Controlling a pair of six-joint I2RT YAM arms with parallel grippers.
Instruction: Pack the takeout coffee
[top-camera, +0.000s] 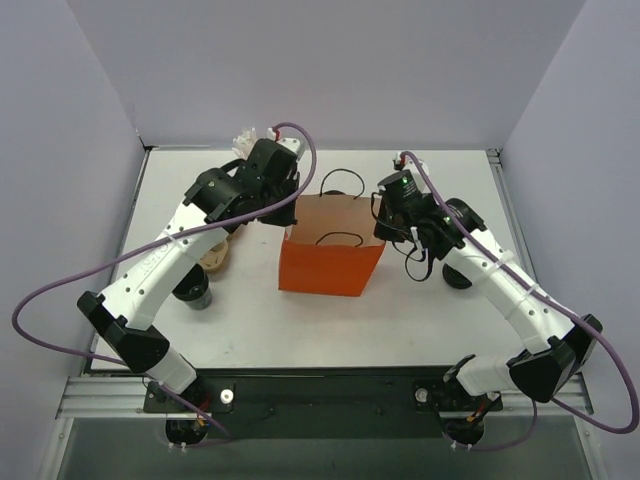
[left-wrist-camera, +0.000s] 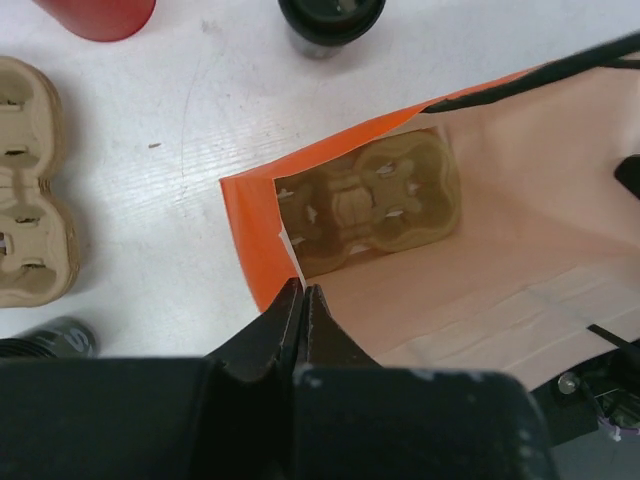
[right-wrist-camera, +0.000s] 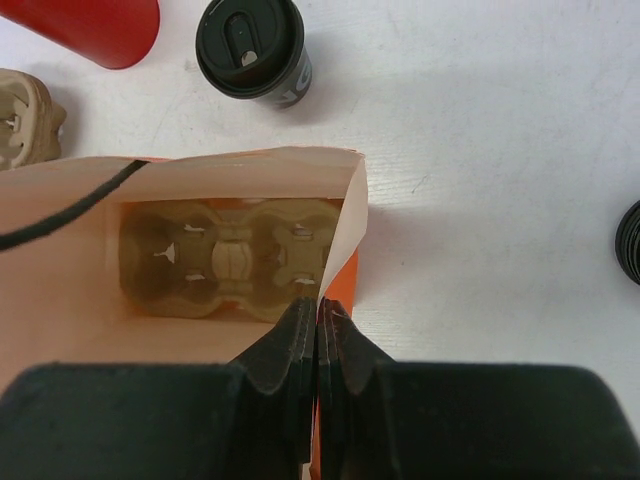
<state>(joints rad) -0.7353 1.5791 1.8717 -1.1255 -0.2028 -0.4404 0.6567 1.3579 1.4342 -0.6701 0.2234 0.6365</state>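
— Left gripper (left-wrist-camera: 303, 300) first: its two fingers are pressed together, and the paper rim of the orange bag (top-camera: 330, 268) runs right in between the tips. I am pinching the bag's left side.

— And your other one?

— My right gripper (right-wrist-camera: 318, 312) does the same on the bag's right side. Its fingers are squeezed flat on the paper wall there. So the bag stands on the table (top-camera: 420, 330) with its mouth open between my two grippers.

— What is in the bag?

— A brown tray (left-wrist-camera: 370, 200) lies flat on the bottom. I can see its round cup holes from above.

— Where is the coffee, then?

— Both cups are outside the bag. The far coffee cup (right-wrist-camera: 250, 45) stands upright past the bag's far side, with its black lid on. The near coffee cup (top-camera: 197, 293) stands off to the left of the bag's near corner, partly under my left arm.

— Do the cups touch the bag?

— No. I see bare table between each cup and the bag.

— Anything else around?

— A second brown tray (left-wrist-camera: 25, 190) lies left of the bag. A red cup (right-wrist-camera: 85, 30) is past the bag's far left corner. Right of the bag, a dark round thing (right-wrist-camera: 630, 240) peeks in at the edge of my right wrist view. I cannot tell what it is.
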